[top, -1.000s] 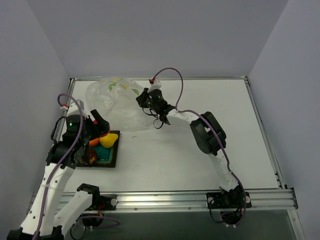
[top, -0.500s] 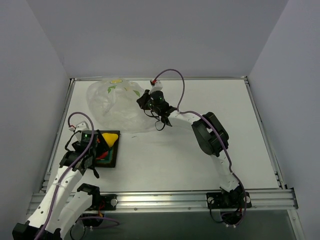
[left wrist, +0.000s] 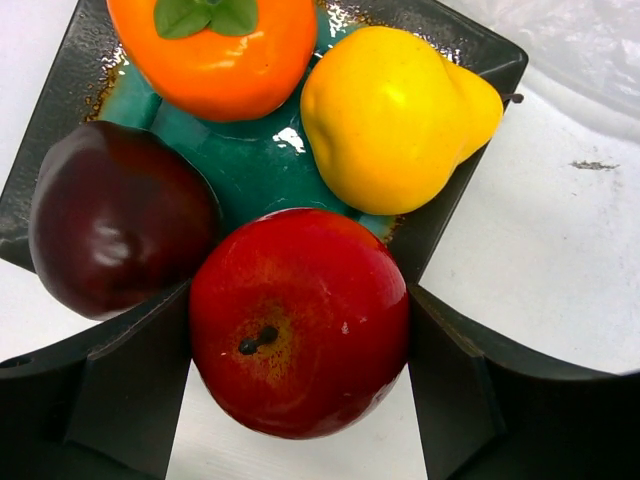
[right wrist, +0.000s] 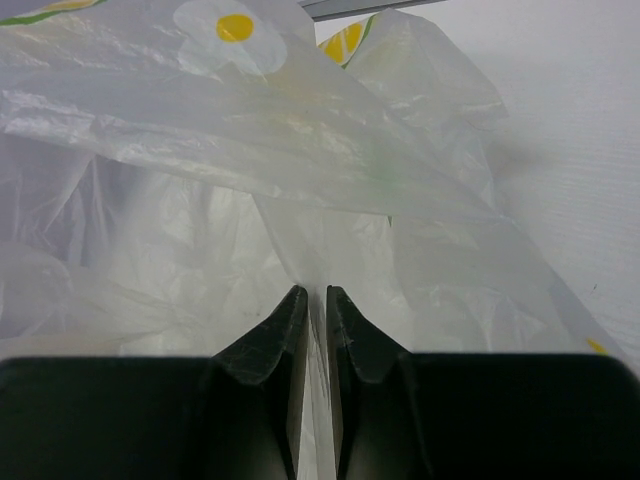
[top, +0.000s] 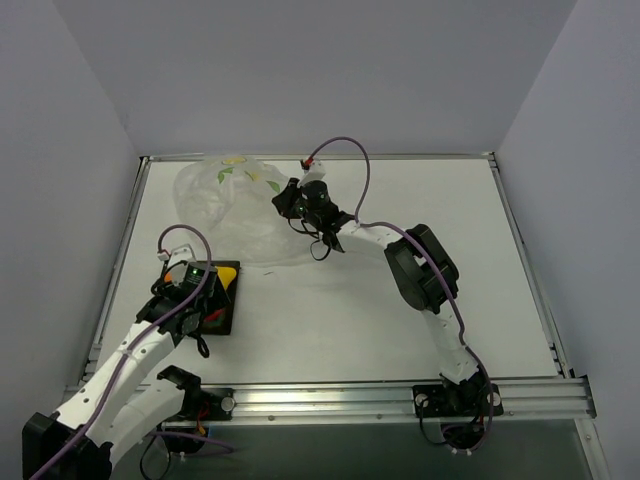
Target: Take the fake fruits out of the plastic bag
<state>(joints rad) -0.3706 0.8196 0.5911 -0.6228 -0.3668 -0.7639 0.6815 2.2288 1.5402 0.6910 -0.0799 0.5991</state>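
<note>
Film of crinkly plastic bag pinched in R tool; L tool grips glossy red fruit

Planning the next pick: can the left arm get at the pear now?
Probably not yet. The left end effector hangs over the tray, but its fingers look closed on the apple. The pear lies just beyond, uncovered; once the apple is released, the way looks free.

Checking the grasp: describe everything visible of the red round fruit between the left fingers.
The glossy red round plastic fruit, apple-like, shows a yellowish patch around a dark dimple. The left gripper presses black fingers on both its sides. It sits over a corner of the green dark-rimmed tray, beside the dark red fruit.
</note>
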